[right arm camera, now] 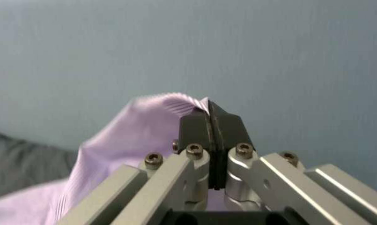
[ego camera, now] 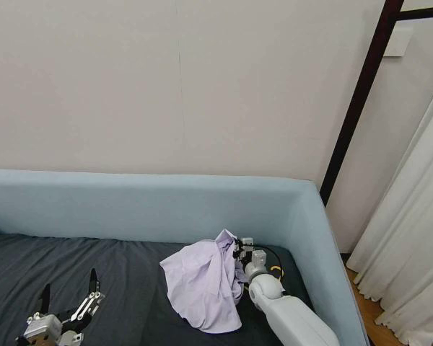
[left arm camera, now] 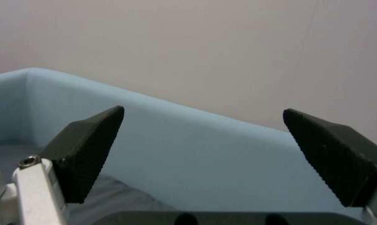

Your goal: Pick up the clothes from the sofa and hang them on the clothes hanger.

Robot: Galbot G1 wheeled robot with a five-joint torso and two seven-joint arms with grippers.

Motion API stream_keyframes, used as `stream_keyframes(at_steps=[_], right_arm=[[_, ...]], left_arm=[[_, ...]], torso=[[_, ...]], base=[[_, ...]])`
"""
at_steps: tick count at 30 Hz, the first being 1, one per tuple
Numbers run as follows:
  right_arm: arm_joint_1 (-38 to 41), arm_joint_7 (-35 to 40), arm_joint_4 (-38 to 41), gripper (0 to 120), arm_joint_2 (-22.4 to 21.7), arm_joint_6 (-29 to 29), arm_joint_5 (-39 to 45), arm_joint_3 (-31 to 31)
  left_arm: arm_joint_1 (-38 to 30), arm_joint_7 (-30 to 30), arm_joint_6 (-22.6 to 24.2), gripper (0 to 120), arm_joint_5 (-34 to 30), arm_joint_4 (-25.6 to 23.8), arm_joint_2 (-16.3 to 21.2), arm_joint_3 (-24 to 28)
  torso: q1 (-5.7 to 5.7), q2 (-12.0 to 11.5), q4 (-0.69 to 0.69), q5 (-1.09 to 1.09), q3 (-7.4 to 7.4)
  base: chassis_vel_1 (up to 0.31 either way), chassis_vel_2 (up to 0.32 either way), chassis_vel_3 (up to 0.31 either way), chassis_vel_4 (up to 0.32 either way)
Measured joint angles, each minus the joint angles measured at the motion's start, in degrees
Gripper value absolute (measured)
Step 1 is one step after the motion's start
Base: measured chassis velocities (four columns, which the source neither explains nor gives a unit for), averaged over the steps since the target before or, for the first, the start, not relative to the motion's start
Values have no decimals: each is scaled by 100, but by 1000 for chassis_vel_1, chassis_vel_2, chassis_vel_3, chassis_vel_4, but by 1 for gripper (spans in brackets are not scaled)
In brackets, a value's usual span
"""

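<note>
Our right gripper (ego camera: pixel 237 251) pinches a fold of the purple shirt (ego camera: pixel 202 285), close to the right end of the sofa (ego camera: pixel 130 205) seat. Our left gripper (ego camera: pixel 66 297) hangs wide open by the seat's front edge. We hold only a small bit, so the shirt could slip out if we lift fast.

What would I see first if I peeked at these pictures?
A crumpled purple shirt lies on the blue sofa, its top pinched by the right tool. The left tool hangs wide open above the dark seat, away from the shirt. A black pole stands by the white curtain at the right.
</note>
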Motion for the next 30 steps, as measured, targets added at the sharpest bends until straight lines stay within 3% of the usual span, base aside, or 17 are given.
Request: stream_keyframes(at_steps=[8,13,20,26,30], right_arm=[[562,-240,1069,0,-462,445,608,-149],[975,-460,1341,0,-603,616,856,-217],[1561,-1155,1966,0,-964,848,1292,-324],[617,-1592,2755,0,-1360,861,1296,-799],[-297,-2006,2676,0,-1445,1073,847,-1075]], left_arm=[[-14,-5,-20,100,-42,-28,42,8],[-15,-5,-20,100,-52,-43,56,2],[-32,-17,-30,100,-89,-28,63,-30],[-69,-24,-40,100,-91,26,52,-21],[-85,-18,-40,100,-87,44,45,-4]], torso=[[0,0,1,0,0],[0,0,1,0,0],[1,0,1,-1,-1],[0,0,1,0,-1],[0,0,0,1,-1]], base=[[0,0,0,0],[0,0,0,0],[0,0,0,0],[0,0,0,0],[0,0,0,0]])
